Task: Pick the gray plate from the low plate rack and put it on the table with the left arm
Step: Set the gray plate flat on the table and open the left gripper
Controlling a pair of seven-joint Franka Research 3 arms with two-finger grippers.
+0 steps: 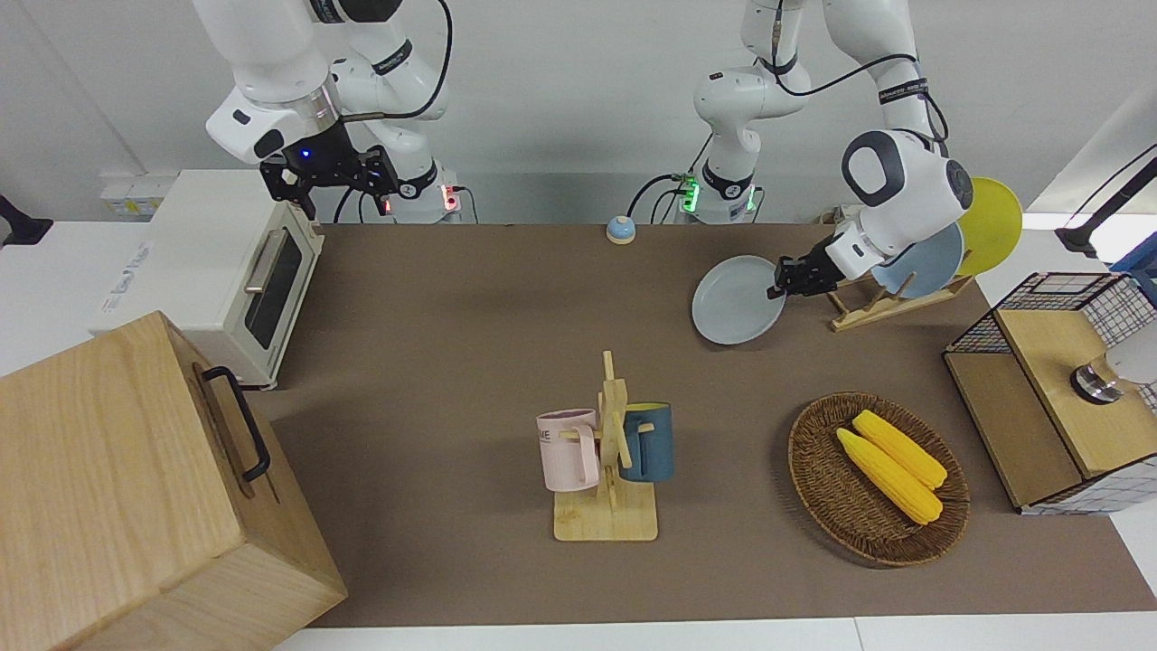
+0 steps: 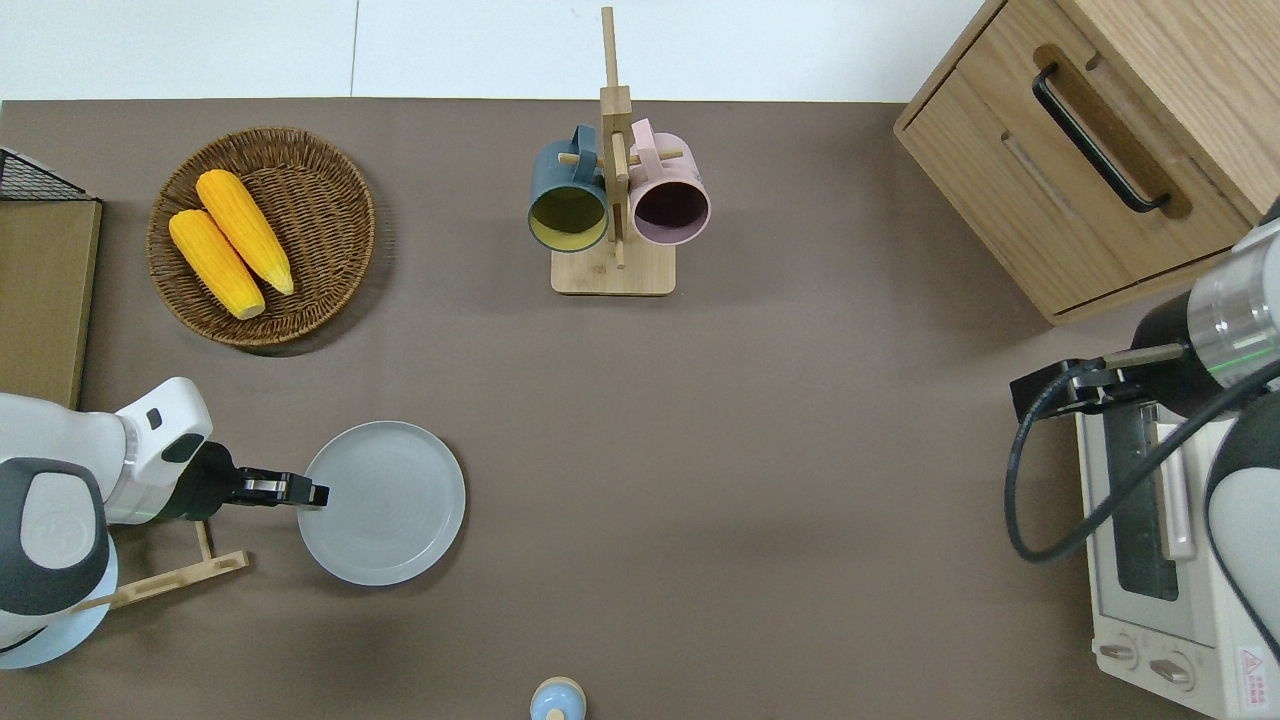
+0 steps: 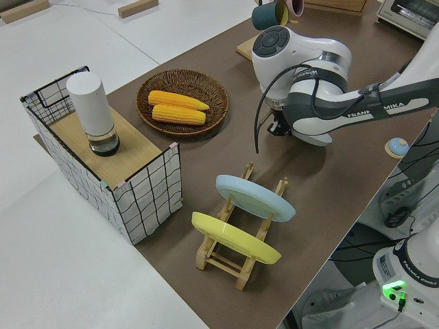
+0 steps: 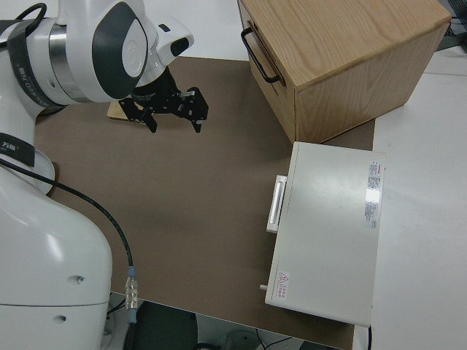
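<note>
One edge of the gray plate [image 2: 382, 503] is being let go by our left jaws [image 2: 312, 493], low over the table [image 2: 700, 480] (beside the rack [image 1: 881, 303]); releasing tilted, it could clatter or slide.

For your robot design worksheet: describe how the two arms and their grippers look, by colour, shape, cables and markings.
Both arms are bulky, glossy white, with rounded joints. The left arm has dark gray joint caps, a black cable and FRANKA lettering. The right arm shows a silver wrist ring and blue light. Both grippers are black.

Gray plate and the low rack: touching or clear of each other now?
Apart. The overhead view shows bare brown mat between the gray plate and the low plate rack; the left gripper is releasing the plate's rim.
</note>
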